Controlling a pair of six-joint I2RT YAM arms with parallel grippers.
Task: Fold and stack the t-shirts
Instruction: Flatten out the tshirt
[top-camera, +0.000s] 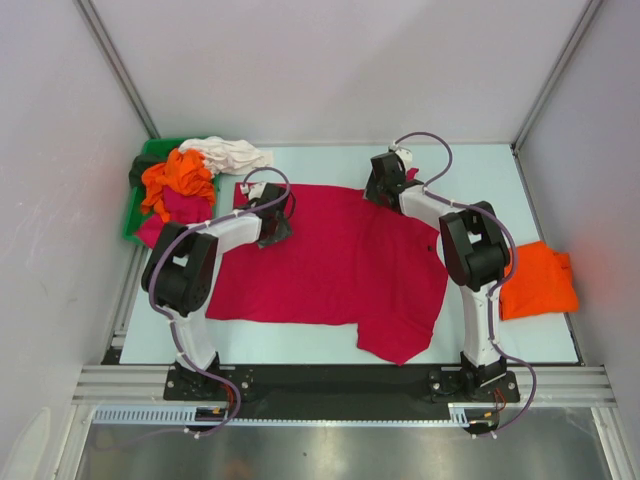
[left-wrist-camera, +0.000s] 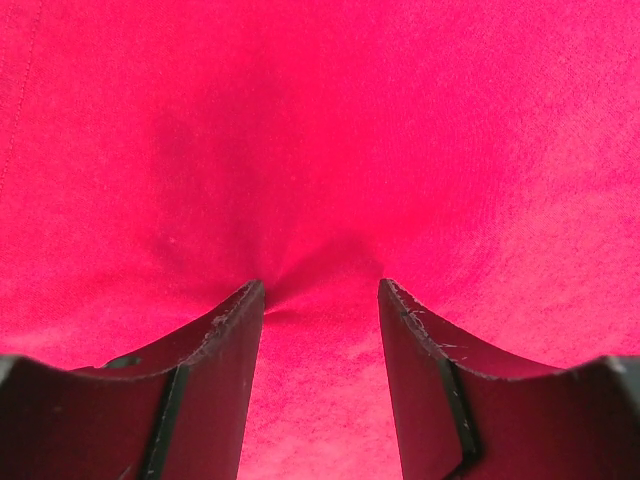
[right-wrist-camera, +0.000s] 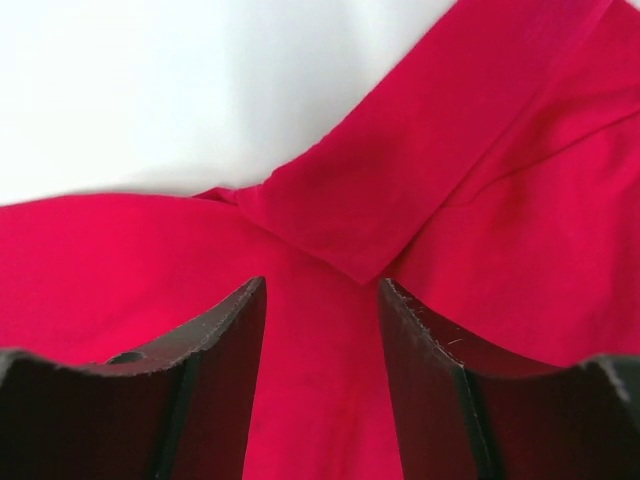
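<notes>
Jaws: both parted on crimson shirt (top-camera: 330, 260) | green bin (top-camera: 152, 150) heaped left | orange shirt (top-camera: 537, 280) right

Robotics lab test cell. Plain pale wall panels (top-camera: 330, 60) close in three sides, joined by aluminium frame posts (top-camera: 118, 68). Pale table (top-camera: 480, 170) edged at near side by slotted aluminium rail (top-camera: 340, 386). Two white-and-black arms, left arm (top-camera: 185, 270) and right arm (top-camera: 475, 255), bolted there side by side, purple cables (top-camera: 430, 134) looping along links. White slotted cable duct (top-camera: 150, 413) under left base. Brushed metal sheet (top-camera: 340, 450) in front. Fixed overhead view plus wrist views. Props laid out as for trial: green bin (top-camera: 148, 152) with heaped t-shirts (top-camera: 185, 175), crimson t-shirt (top-camera: 340, 260) spread flat, orange t-shirt (top-camera: 538, 280) folded at right.
</notes>
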